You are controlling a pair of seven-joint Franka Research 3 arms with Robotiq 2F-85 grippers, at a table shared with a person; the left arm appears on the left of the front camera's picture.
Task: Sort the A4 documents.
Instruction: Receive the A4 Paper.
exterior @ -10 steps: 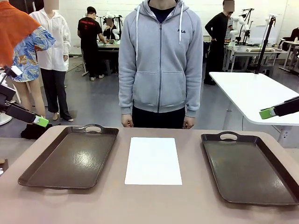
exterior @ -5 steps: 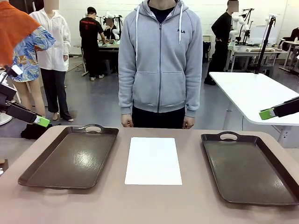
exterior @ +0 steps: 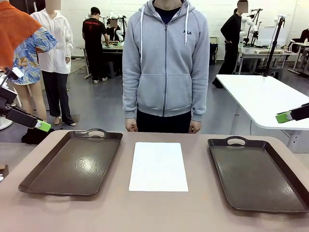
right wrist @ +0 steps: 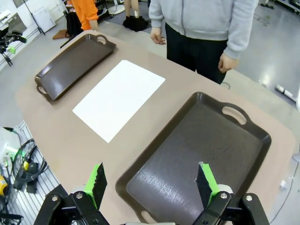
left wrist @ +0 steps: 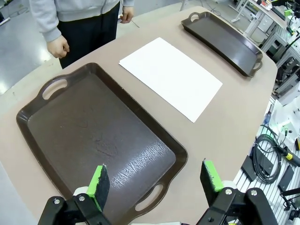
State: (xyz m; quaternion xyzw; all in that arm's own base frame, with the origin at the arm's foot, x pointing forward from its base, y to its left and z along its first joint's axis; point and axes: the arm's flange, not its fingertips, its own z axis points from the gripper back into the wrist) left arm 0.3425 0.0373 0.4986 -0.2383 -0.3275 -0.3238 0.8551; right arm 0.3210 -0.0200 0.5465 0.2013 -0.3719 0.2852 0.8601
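A blank white A4 document [exterior: 158, 166] lies flat in the middle of the tan table, between two dark brown trays; I cannot tell whether it is one sheet or a stack. It also appears in the left wrist view [left wrist: 171, 76] and the right wrist view [right wrist: 118, 97]. My left gripper [left wrist: 157, 180] hangs open high above the left tray [left wrist: 93, 136], with nothing between its green pads. My right gripper [right wrist: 149, 183] is open above the right tray [right wrist: 197, 150], also holding nothing. In the front view a green fingertip [exterior: 42, 125] shows at the left edge and another fingertip [exterior: 284, 117] at the right edge.
The left tray [exterior: 72, 164] and right tray [exterior: 258, 174] hold nothing. A person in a grey hoodie [exterior: 165, 63] stands at the far side, hands down at the table edge. A white table [exterior: 263, 96] stands behind on the right.
The right gripper's green tip has drifted slightly right toward the picture edge. The paper, the trays and the left gripper have stayed put.
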